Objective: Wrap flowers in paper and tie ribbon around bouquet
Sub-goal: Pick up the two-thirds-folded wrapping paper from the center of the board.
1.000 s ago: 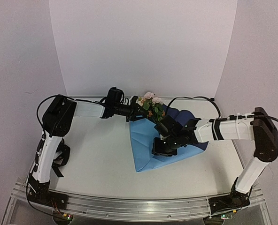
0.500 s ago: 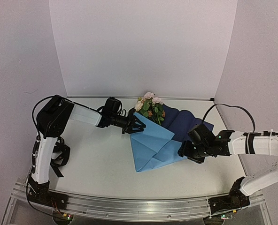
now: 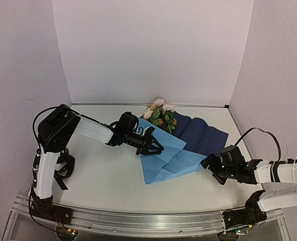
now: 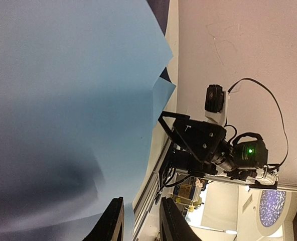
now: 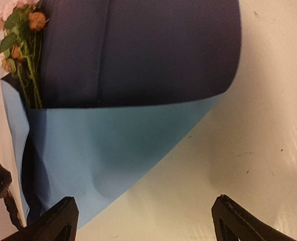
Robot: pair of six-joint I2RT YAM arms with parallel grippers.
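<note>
1. Two arms work one half-done wrap in the top view. The flowers (image 3: 161, 113) lie far-centre on the surface (image 3: 103, 170), on the paper (image 3: 164, 150). Heads poke past its far corner, and the stems run under a light-blue flap folded across. The navy face shows to the right. The left arm (image 3: 91, 130) reaches in, w/ the left jaws on that flap's near-left part, prob. pinning the fold so it can't spring open. The right arm (image 3: 284, 173) lies low, w/ the right jaws just beside the paper's right tip and not touching it. Ribbon not made out.
2. In the left wrist view the paper (image 4: 63, 100) fills the left half of the frame, v. close. The left jaws stand narrowly parted and the paper's edge runs by the gap. Can't tell if it is pinched or only pressed.
3. In the right wrist view the right jaws are spread wide, nothing btwn them, bare surface (image 5: 249, 125) below. Ahead lies the paper (image 5: 113, 145), blue flap over navy, w/ the flowers (image 5: 20, 30) at its corner. The right jaws look placed to take the next flap. Tying not yet begun.
</note>
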